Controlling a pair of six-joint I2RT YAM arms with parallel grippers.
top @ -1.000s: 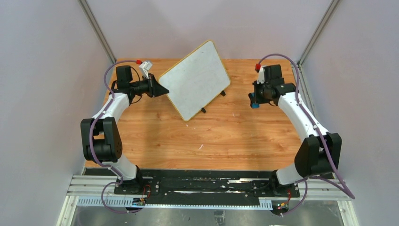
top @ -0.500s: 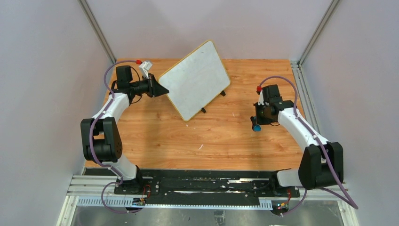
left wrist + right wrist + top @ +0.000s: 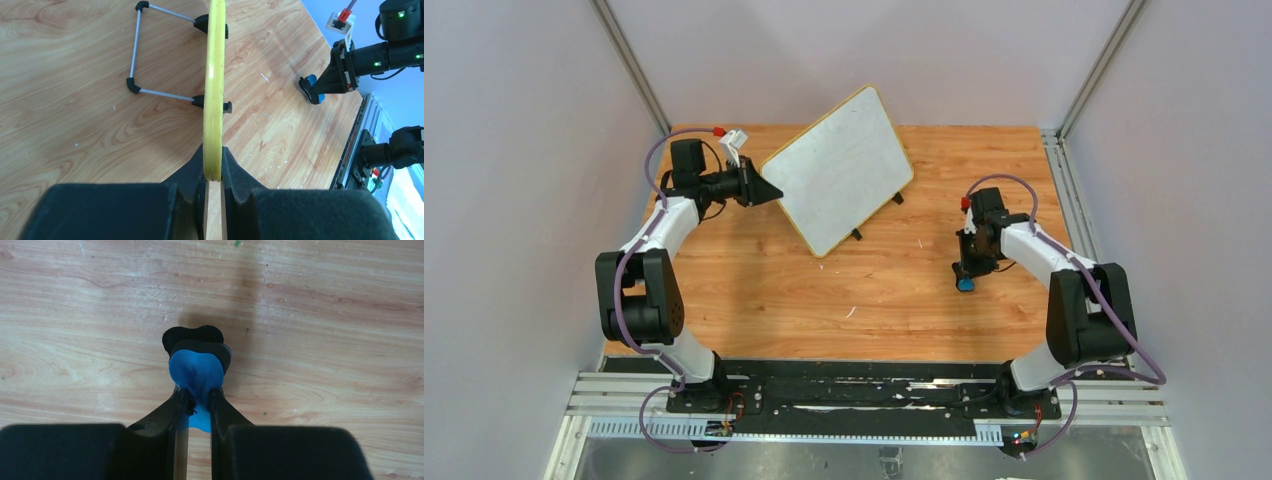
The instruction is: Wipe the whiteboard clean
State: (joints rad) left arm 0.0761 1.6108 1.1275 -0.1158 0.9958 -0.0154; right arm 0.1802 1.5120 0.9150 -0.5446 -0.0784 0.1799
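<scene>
The whiteboard [image 3: 839,170] stands tilted on small black feet at the back middle of the table; its white face shows no writing in the top view. Its yellow frame edge [image 3: 215,85] runs edge-on in the left wrist view. My left gripper [image 3: 769,193] [image 3: 214,167] is shut on the board's left frame edge. My right gripper [image 3: 965,277] [image 3: 198,395] is shut on a small blue eraser [image 3: 196,371] [image 3: 965,285], squeezed between the pads, low over the bare wood right of the board, apart from it.
The board's wire stand [image 3: 137,55] with black feet rests on the wood behind it. The wooden table [image 3: 864,300] is bounded by grey walls and metal posts at left, back and right, and by the black mounting rail [image 3: 864,385] at the near edge.
My right gripper with the blue eraser has moved toward the near side and down toward the table, away from the board. The left gripper and the board have not moved.
</scene>
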